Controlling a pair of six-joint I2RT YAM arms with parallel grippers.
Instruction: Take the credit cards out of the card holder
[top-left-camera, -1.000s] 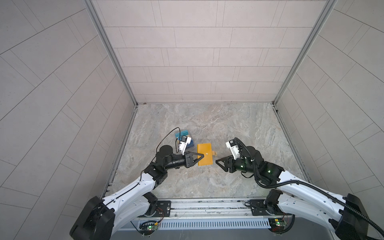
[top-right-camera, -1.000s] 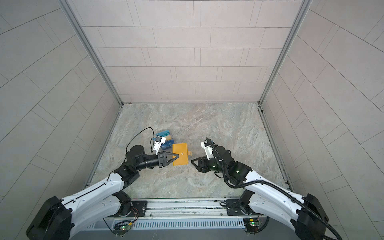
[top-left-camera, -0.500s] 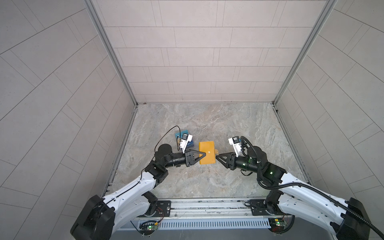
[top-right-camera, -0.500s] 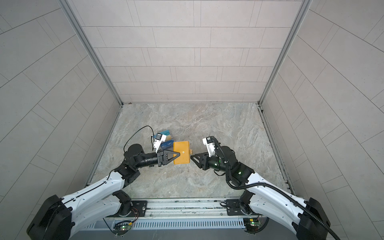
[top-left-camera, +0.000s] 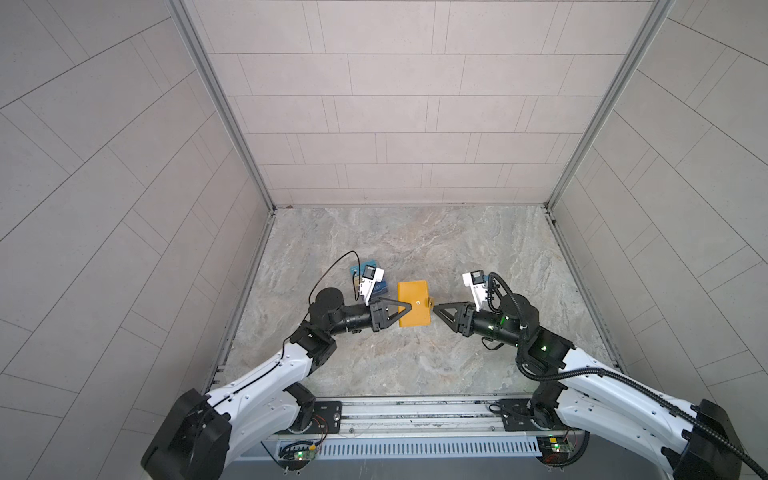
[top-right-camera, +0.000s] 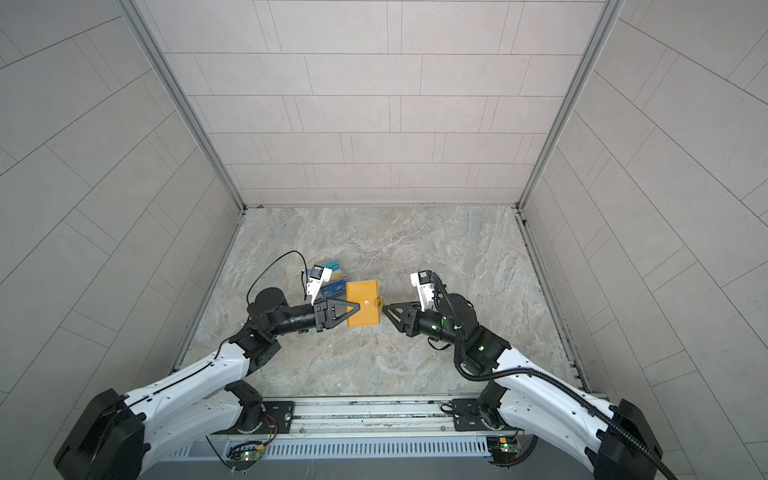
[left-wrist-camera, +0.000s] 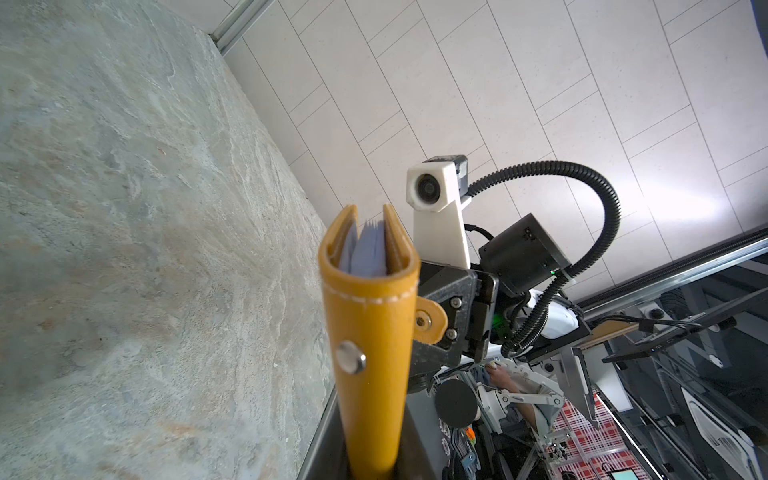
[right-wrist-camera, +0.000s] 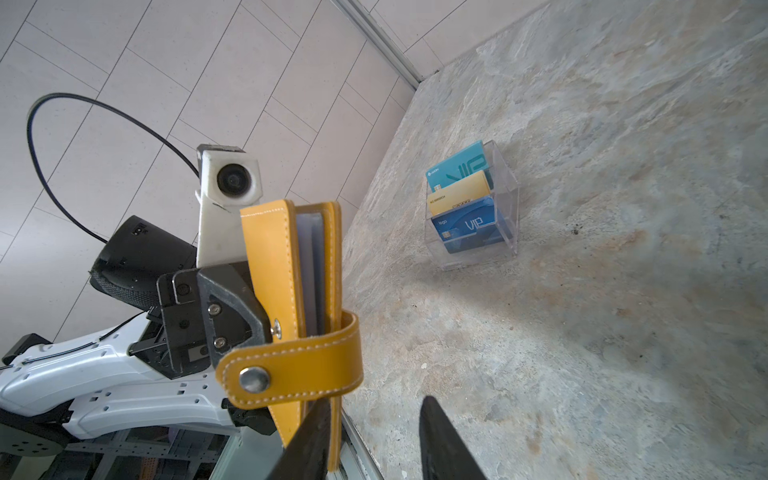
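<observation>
My left gripper (top-left-camera: 409, 306) (top-right-camera: 358, 306) is shut on the mustard-yellow card holder (top-left-camera: 412, 303) (top-right-camera: 363, 303) and holds it above the table by its spine side. The round snap tab (right-wrist-camera: 291, 374) (left-wrist-camera: 430, 320) hangs unfastened. The covers stand slightly apart, with bluish sleeves (left-wrist-camera: 365, 249) between them. The credit cards are hidden. My right gripper (top-left-camera: 434, 308) (top-right-camera: 384, 308) (right-wrist-camera: 377, 397) sits at the tab edge with its jaws apart. One finger (right-wrist-camera: 311, 440) lies against the covers' lower edge. The other finger (right-wrist-camera: 440, 444) is out over the table.
A clear acrylic stand (right-wrist-camera: 509, 208) (top-right-camera: 332, 266) sits on the stone table (top-left-camera: 415, 365) behind my left wrist. It holds a teal, a gold and a blue card. Grey tiled walls close off three sides, and a metal rail (top-left-camera: 415, 415) runs along the front edge.
My right gripper has moved toward the back wall by the holder's tab edge and its jaws have narrowed. My left gripper has kept its hold and carried the holder slightly right.
</observation>
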